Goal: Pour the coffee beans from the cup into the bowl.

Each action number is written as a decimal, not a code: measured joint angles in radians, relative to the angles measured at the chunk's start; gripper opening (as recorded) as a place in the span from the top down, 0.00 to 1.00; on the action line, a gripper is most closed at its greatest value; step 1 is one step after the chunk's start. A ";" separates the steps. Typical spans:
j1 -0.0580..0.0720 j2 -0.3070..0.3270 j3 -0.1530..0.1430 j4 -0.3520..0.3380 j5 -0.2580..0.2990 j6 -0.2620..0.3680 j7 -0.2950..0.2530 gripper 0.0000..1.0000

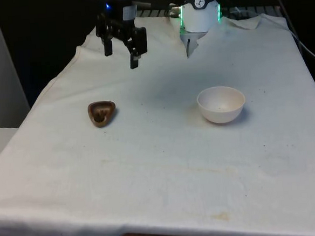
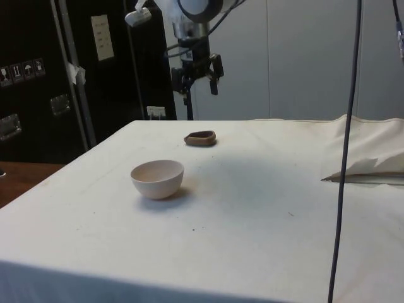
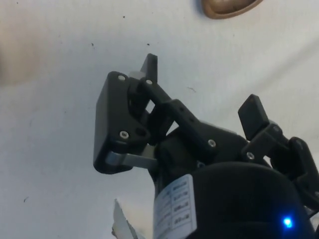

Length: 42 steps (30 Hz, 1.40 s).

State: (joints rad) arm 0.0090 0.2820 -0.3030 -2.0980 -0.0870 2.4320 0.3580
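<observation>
Gripper (image 1: 121, 54) hangs in the air above the far part of the table (image 1: 166, 166), clear of the white cloth, toward the front view's left. Its 2 black fingers (image 1: 134, 57) point down and stand apart with a plain gap between them; nothing sits in that gap, so the jaws are released and hold nothing. Side view agrees: gripper (image 2: 201, 79) high above the cloth, fingers spread, no contact with any object. Wrist view shows the gripper (image 3: 202, 87) with both fingers (image 3: 254, 112) separated over bare cloth.

Cup (image 1: 102, 112): small, brown, with a rounded, roughly triangular rim. It rests on the cloth at the front view's left, nearer the camera than the gripper and well below it. Dark contents show inside; individual beans cannot be made out. In the side view the cup (image 2: 201, 137) lies low on the cloth, beneath and slightly beyond the gripper's line. Wrist view catches the edge of the cup (image 3: 229, 7) as a brown rim, apart from the fingers.

Bowl (image 1: 221, 104): white, round, upright, on the cloth toward the front view's right, well apart from the cup. Interior looks pale, with a faint mark at the bottom that I cannot identify. Side view places the bowl (image 2: 157, 178) nearer that camera than the cup, standing alone.
</observation>
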 measured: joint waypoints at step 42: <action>0.000 0.089 -0.045 0.003 0.000 0.090 0.184 0.00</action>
State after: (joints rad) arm 0.0090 0.3710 -0.3480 -2.0950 -0.0870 2.5220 0.5420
